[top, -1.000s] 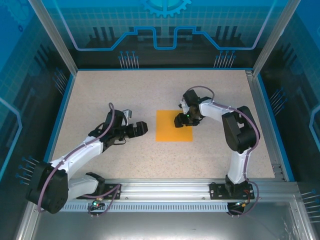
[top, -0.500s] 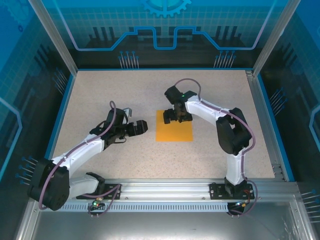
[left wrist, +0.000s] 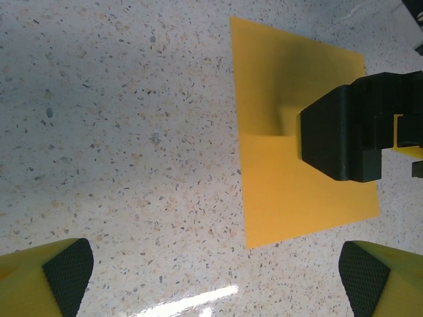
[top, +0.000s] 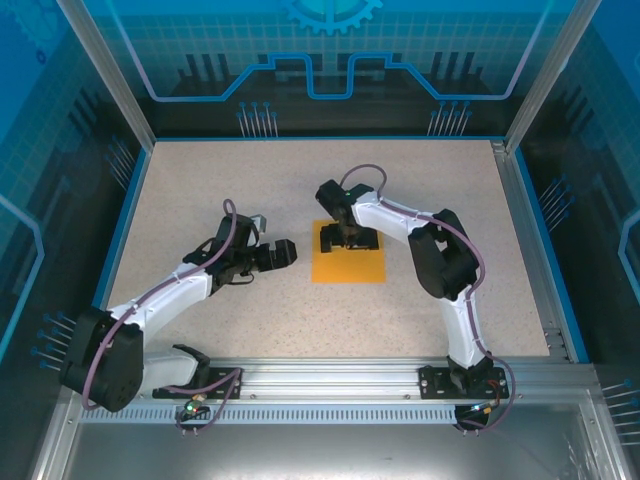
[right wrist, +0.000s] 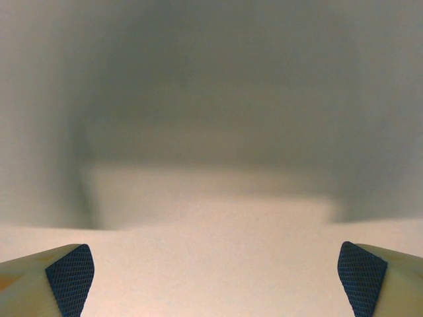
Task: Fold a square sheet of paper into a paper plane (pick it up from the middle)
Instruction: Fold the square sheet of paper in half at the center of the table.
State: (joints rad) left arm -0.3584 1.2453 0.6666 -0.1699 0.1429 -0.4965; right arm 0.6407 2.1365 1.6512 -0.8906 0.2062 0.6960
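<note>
Paper (top: 350, 268) lay flat on the desk (top: 250, 190) directly beneath the right end effector (top: 347, 240). That end effector's fingers were spread wide and just above the sheet, with a shadow beside them, while the left end effector (top: 284, 253), also spread, hovered with the sheet just ahead of it. To pick it up well, the right fingers would probably need to press lightly nearer the middle and draw together slowly, raising a ridge between them without sliding or tearing the sheet; no container stood on the desk.
</note>
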